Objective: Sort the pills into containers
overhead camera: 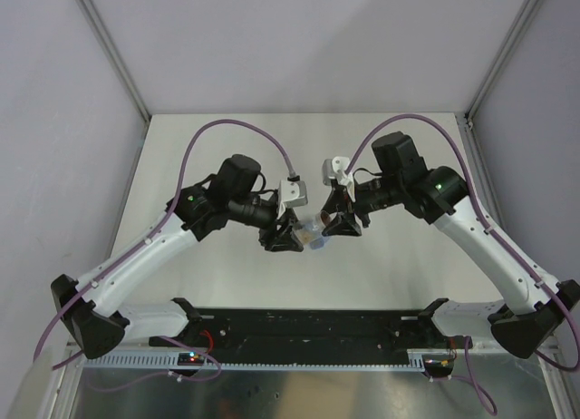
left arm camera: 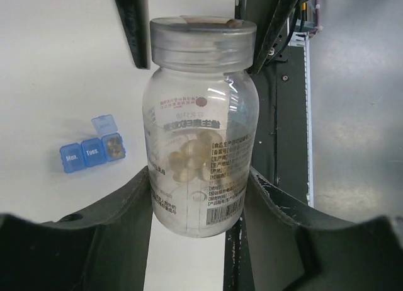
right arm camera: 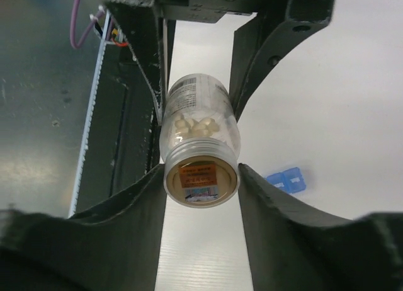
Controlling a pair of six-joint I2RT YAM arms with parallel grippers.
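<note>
A clear bottle (left arm camera: 200,114) with a printed label holds pale yellow pills (left arm camera: 195,154). My left gripper (left arm camera: 200,177) is shut on its lower body and keeps it above the table. My right gripper (right arm camera: 201,177) faces it from the other side, its fingers closing on both sides of the bottle's cap (right arm camera: 201,189). In the top view both grippers (overhead camera: 285,236) (overhead camera: 340,224) meet over the table's middle with the bottle (overhead camera: 313,230) between them. The blue containers (left arm camera: 92,154) lie on the table below; one compartment's lid is up and pills (left arm camera: 113,146) lie in it. The containers (right arm camera: 286,179) also show in the right wrist view.
A black base rail (overhead camera: 308,328) runs along the near edge between the arm bases. The white table (overhead camera: 227,138) is flanked by grey walls and metal frame posts (overhead camera: 113,52). Purple cables loop over both arms.
</note>
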